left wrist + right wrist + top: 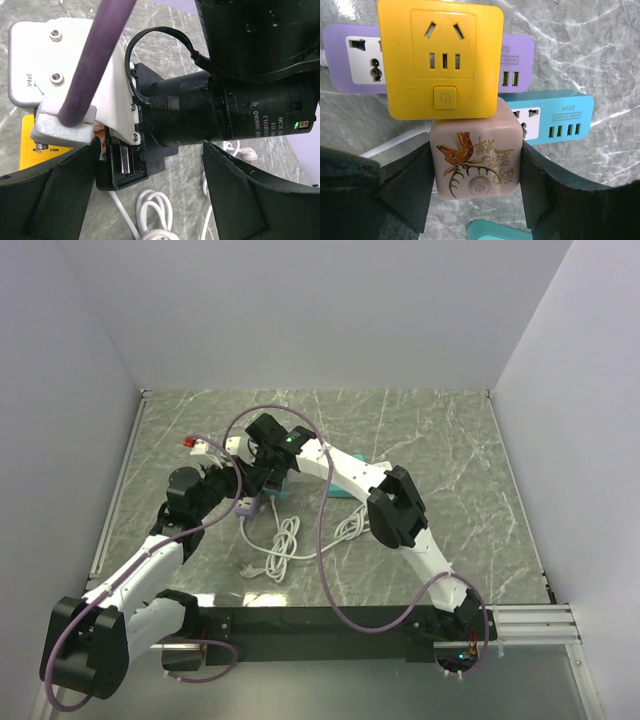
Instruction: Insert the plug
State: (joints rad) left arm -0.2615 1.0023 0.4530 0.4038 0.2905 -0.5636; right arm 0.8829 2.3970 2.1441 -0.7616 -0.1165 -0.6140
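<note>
The plug is a pink cube [476, 155] with a deer picture and a round button. My right gripper [476, 176] is shut on its two sides. The cube's far end meets the lower edge of a yellow socket cube [440, 57]; its prongs are hidden. From above, the right gripper [268, 480] points down at the sockets. My left gripper [236, 486] hovers close beside it, open and holding nothing. In the left wrist view its fingers [50, 195] frame the right wrist and a corner of the yellow cube [29, 147].
A purple power strip [350, 60] lies behind the yellow cube and a blue strip [560, 117] to its right. A teal piece [495, 231] sits below the plug. A coiled white cable [285, 545] lies nearer the bases. My white left wrist camera with a red end [193, 443] sits far left.
</note>
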